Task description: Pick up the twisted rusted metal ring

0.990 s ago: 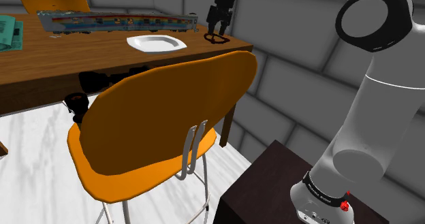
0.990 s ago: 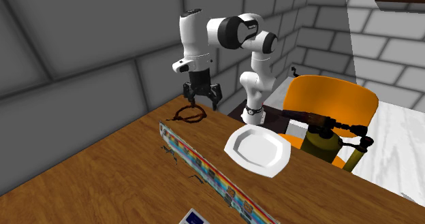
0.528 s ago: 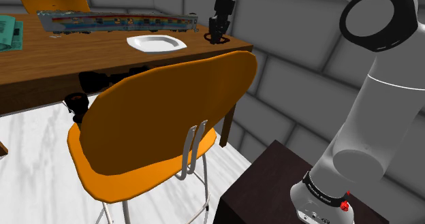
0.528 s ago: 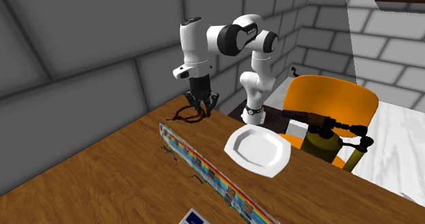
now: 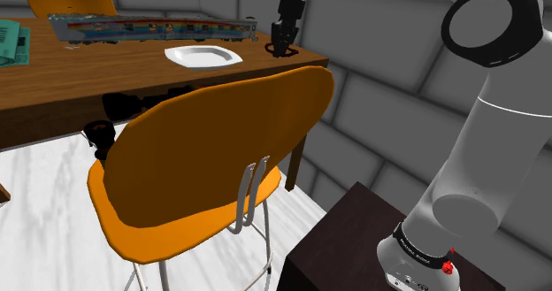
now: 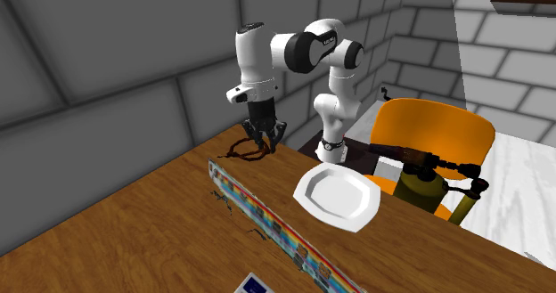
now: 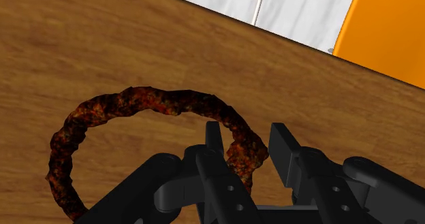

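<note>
— So, how does the pincer (image 7: pixel 245 137) stand?
— Narrowed onto the rusty twisted ring (image 7: pixel 136 103): one finger inside the loop, one outside, the band clasped between them. The ring lies flat on the counter (image 7: pixel 136 32), near its corner.
— And the arm?
— It rises from the stand (image 5: pixel 354 236), bends over, and the hand points straight down.
— Anything hard to see?
— The ring's near arc is hidden behind the pincer's body. A dark, brassy object (image 6: pixel 423 180) by the orange chair (image 6: pixel 437 131) I can't identify.
— Surroundings?
— The counter is brown wood grain, carrying a white plate (image 6: pixel 337 196) and a long colourful box (image 6: pixel 267 220). Around it are grey block walls (image 6: pixel 107 69) and a pale floor (image 5: pixel 44 210).
</note>
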You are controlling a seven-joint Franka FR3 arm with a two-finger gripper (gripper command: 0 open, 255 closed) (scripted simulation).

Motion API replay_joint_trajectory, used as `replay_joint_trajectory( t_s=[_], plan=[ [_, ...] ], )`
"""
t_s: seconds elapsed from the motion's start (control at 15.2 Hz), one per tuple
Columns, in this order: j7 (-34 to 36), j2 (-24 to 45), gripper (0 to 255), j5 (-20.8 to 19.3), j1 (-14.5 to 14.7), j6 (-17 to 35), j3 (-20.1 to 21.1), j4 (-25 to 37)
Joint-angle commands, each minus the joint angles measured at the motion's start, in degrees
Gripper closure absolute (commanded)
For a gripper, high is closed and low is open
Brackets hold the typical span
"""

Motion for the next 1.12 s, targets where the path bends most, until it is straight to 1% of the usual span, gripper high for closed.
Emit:
replay_joint_trajectory(
  t_s=[0.0, 0.53, 0.92, 1.06],
  plan=[
    [0.1, 0.3, 255, 0.0, 0.0, -0.9, 0.0, 1.1],
    [0.9, 3.0, 255, 0.4, -0.5, -8.2, -0.1, 11.2],
    [1.6, 6.4, 255, 1.1, -1.1, -14.6, -0.2, 21.0],
    [1.6, 6.5, 255, 1.1, -1.2, -14.8, -0.2, 21.2]
  ],
)
